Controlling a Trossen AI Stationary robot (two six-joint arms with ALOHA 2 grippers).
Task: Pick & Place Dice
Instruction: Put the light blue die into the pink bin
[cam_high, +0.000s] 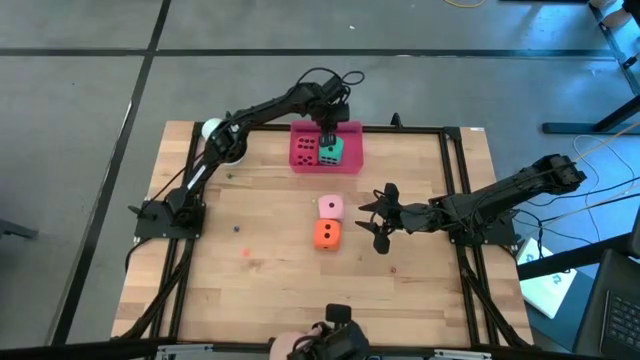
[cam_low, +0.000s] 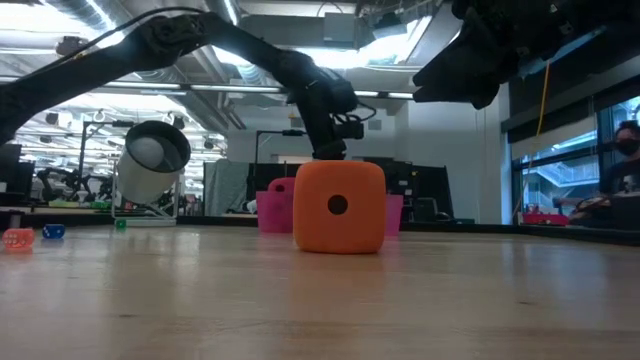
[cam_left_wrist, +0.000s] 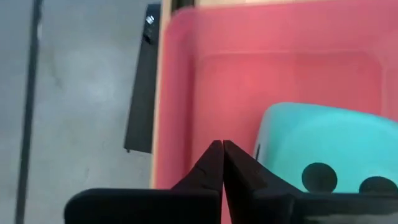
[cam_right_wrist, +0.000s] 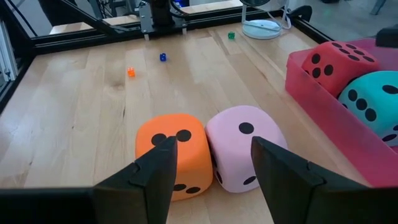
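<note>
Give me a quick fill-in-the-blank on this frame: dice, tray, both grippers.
1. The pink tray holds the green die and the ____ die.
2. On the bare table, the light pink die touches the ____ die.
3. The left gripper is over the tray, its fingers ____.
4. The right gripper, open, faces the two dice on the ____.

Missing words: red; orange; shut; table
</note>
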